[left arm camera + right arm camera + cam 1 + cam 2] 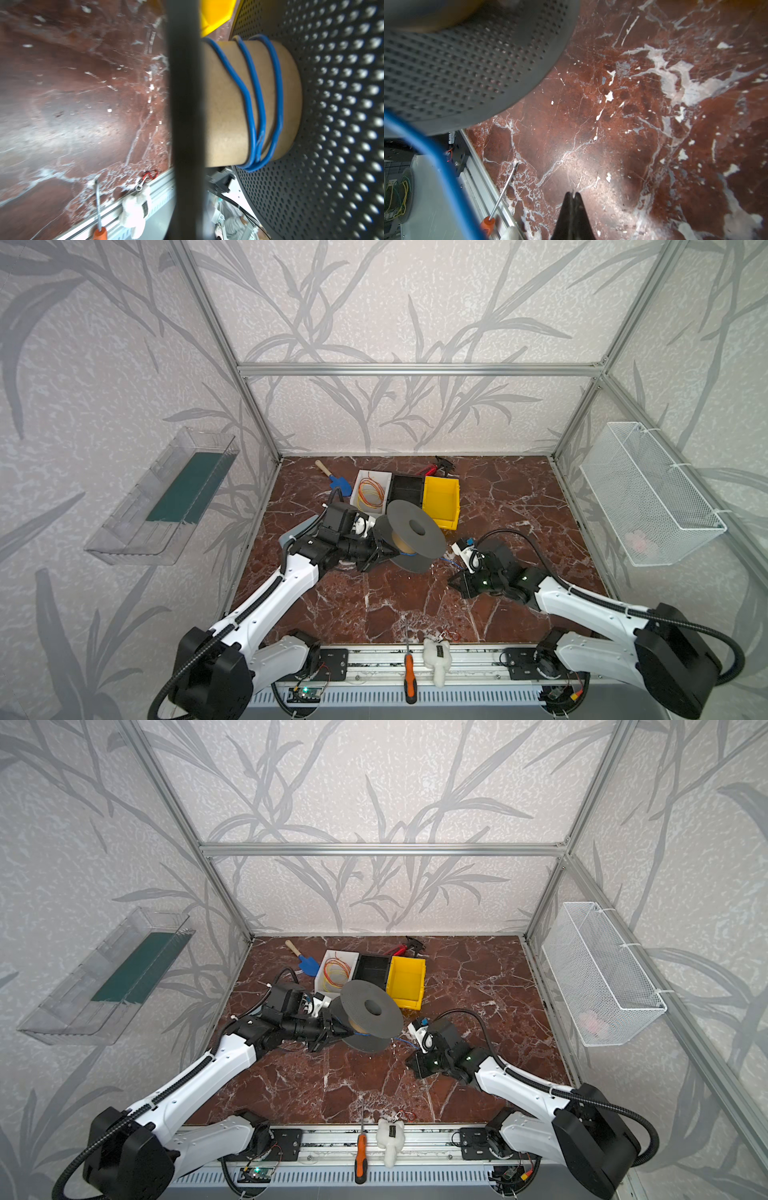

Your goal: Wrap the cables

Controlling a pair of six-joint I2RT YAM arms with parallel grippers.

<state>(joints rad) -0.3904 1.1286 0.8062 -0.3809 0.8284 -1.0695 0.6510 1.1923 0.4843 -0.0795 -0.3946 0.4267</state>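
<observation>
A grey perforated spool with a cardboard core is tilted up off the marble floor. My left gripper is shut on its lower flange, which shows as a dark band in the left wrist view. The blue cable runs in three turns round the core. A loose length trails toward the right arm and passes close to the right wrist camera. My right gripper is shut beside the spool, low over the floor, with nothing seen between its tips.
Behind the spool stand a white bin of orange and yellow wires, a black bin and a yellow bin. A blue shovel lies at the back left. A screwdriver and a white plush lie on the front rail.
</observation>
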